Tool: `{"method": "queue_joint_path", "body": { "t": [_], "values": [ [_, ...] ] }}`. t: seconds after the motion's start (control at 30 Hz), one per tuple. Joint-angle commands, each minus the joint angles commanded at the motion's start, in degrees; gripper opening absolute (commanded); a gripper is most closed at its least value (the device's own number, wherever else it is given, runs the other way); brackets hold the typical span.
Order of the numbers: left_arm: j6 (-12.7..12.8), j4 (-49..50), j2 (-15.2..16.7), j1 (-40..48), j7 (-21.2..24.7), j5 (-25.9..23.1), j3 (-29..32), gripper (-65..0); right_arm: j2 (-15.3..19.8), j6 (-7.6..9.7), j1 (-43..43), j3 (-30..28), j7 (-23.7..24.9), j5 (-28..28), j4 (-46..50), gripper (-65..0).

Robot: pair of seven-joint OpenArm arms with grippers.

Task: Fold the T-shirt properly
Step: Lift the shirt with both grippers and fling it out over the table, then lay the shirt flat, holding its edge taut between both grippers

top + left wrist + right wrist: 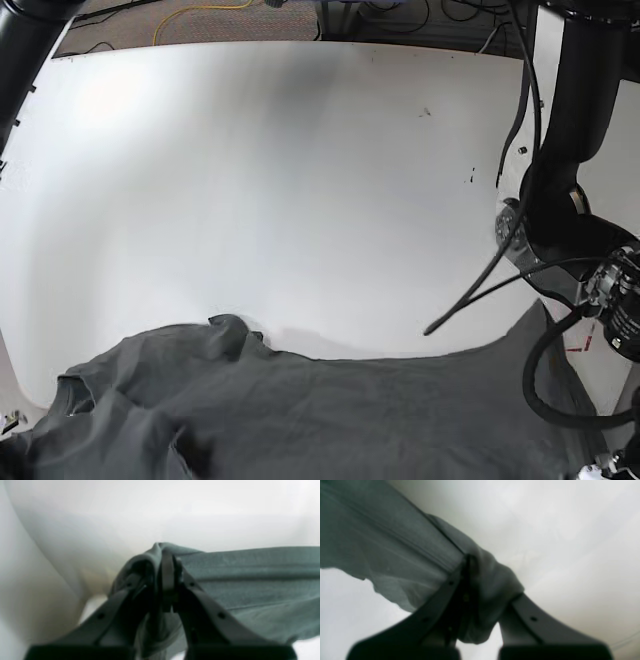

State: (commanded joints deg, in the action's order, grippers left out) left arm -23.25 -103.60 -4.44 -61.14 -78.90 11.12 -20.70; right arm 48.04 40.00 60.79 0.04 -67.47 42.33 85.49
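Both my grippers, left point(166, 580) and right point(470, 580), pinch the shirt point(330, 420), its edge stretched taut between them above the desk point(300, 180)

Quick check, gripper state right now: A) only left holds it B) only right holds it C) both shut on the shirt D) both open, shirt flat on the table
C: in the left wrist view the left gripper pinches a bunched edge of the T-shirt, and in the right wrist view the right gripper clamps a gathered fold of it too.

T-shirt point(330, 410) cropped below (base view), wrist views blurred
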Motion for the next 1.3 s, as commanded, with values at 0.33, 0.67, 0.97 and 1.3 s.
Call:
{"method": "queue_joint_path", "body": {
  "t": [0.33, 0.67, 0.97, 1.3],
  "values": [
    [-3.78, -5.80, -0.18, 18.11, -0.35, 0.00, 0.18, -64.0, -4.31, 0.00, -33.67, 19.34, -0.18, 0.00, 12.04, -65.0],
    [-10.11, -8.79, -2.90, 37.27, -1.10, 0.00, 0.00, -64.4, -15.47, 0.00, -60.31, 28.31, -0.18, -0.18, 21.36, -65.0],
    [-10.20, -9.41, -6.77, 53.45, -1.10, 0.00, -0.09, -64.4, -21.63, 0.00, -72.44, 31.47, 0.00, -0.26, 23.65, -65.0],
    [-10.73, -9.49, -10.55, 69.10, -1.10, 0.00, -4.84, -64.6, -23.21, 0.00, -82.55, 31.82, 0.00, -0.26, 23.65, -65.0]
  ]
}}
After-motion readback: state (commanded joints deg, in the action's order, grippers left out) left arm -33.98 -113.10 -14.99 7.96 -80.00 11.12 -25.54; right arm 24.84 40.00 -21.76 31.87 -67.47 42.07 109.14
